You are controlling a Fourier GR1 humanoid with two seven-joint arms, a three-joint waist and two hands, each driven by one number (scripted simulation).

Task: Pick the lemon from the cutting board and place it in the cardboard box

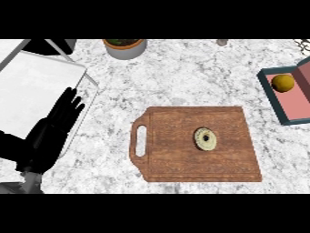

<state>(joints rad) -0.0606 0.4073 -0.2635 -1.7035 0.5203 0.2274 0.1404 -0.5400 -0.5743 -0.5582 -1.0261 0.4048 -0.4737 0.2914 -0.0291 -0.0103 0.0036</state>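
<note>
The yellow lemon (282, 83) lies inside the box (309, 119) at the right edge, a teal-walled box with a pink floor, near its far left corner. The wooden cutting board (231, 159) with a handle slot on its left sits in the middle of the counter and carries only a small pale ring-shaped item (205, 139). My left hand (53, 129) rests open at the left, fingers straight and pointing away, well apart from the board. My right hand does not show in the head view.
A white tray-like appliance (23, 86) covers the far left of the marble counter. A grey pot with a plant (124, 48) stands at the back centre. A small grey object (222, 42) sits at the back edge.
</note>
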